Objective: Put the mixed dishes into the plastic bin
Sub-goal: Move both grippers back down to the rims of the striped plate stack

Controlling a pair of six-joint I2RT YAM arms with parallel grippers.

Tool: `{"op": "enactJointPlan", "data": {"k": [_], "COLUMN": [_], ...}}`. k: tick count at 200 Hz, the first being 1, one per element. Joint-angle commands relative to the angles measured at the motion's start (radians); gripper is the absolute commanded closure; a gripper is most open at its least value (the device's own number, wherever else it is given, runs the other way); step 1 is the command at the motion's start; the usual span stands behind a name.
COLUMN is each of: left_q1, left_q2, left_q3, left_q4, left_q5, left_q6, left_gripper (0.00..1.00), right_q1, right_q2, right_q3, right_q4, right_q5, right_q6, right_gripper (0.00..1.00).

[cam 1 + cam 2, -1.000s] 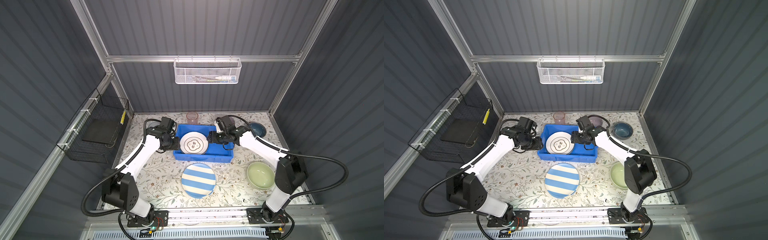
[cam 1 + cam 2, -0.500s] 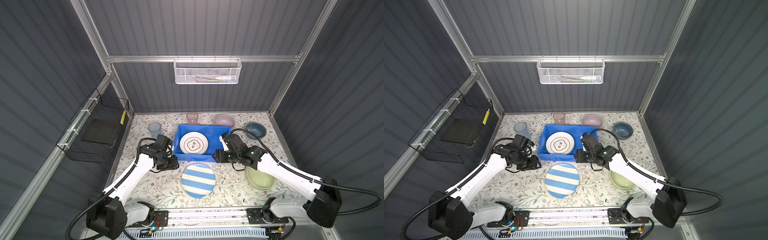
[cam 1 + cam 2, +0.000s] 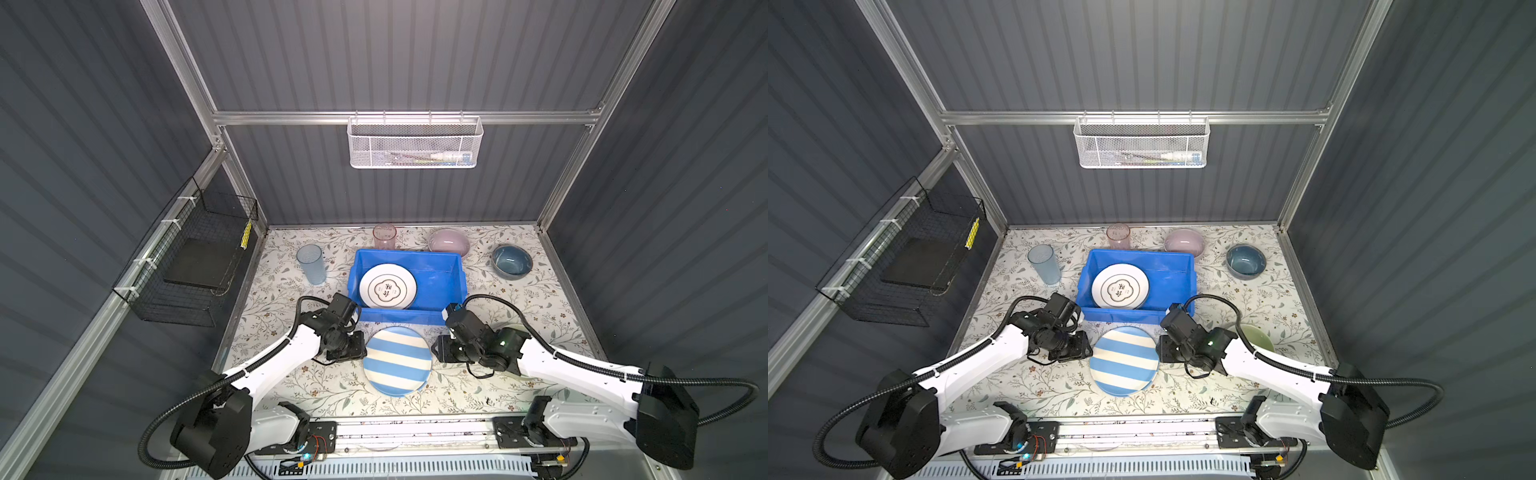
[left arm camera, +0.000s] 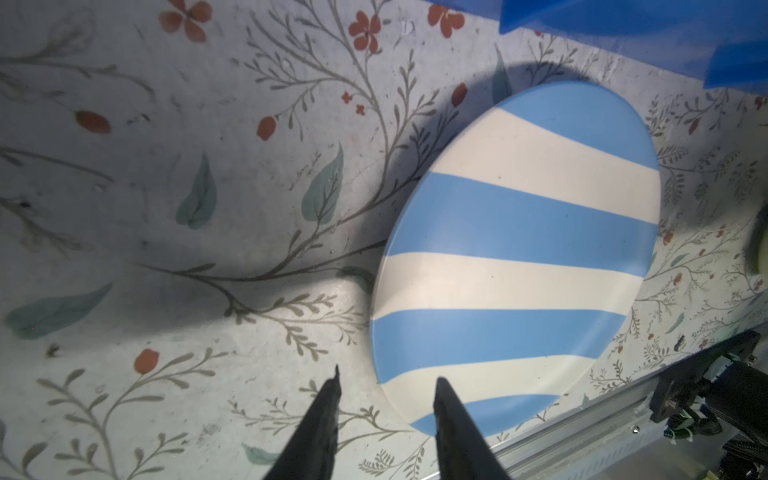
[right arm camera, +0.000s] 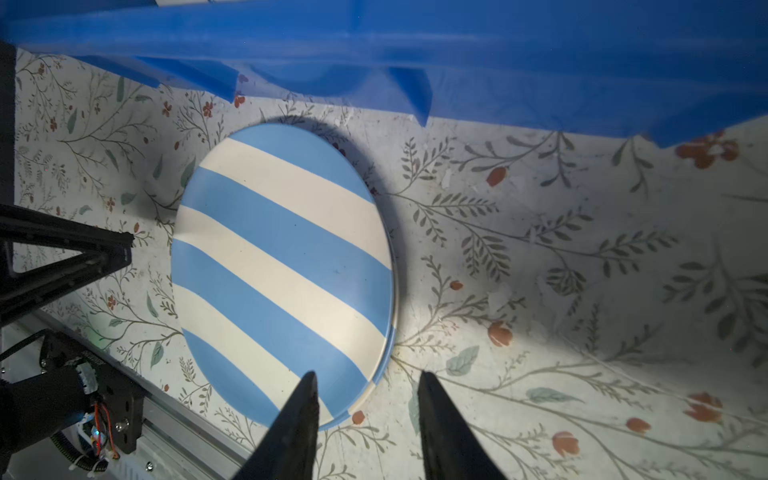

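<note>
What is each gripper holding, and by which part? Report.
Nothing held. The left gripper and right gripper, jaws open, straddle opposite rims of the striped plates.

Table (image 3: 278, 291) brightly lit from above, hard shadows in wrist views, plastic bin (image 5: 374, 41) blurred close up.

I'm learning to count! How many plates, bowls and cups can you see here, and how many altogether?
Plates: 3, the emblem plate inside the blue bin and the two stacked striped plates on the table.
Bowls: 3, the lilac bowl, the dark blue bowl and the pale green bowl.
Cups: 2, the blue cup and the pink cup.
Total: 8
</note>
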Motion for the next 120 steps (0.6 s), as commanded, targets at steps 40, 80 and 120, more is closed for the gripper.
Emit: {"op": "enactJointPlan", "data": {"k": [40, 80, 120], "left_q1": [-0.01, -0.014, -0.016], "left_q2": [0.117, 0.165, 0.177], "left_q3": [-0.022, -0.025, -0.022], "left_q4": [0.109, 0.126, 0.116], "left_q5": [-0.003, -0.005, -0.011], "left_q6": [0.012, 0.011, 0.015], "left_gripper": [0.7, 0.74, 0.78], "right_q1": [0.032, 0.041, 0.044], "right_q2": [0.059, 0.145, 0.171], "right_q3": [-0.074, -0.072, -0.072], "right_q4": [0.1, 0.152, 0.182], "right_q5": [-0.019, -0.065, -0.088], "right_q6": [0.093, 0.111, 0.119], "right_gripper": [0.67, 0.7, 0.73]}}
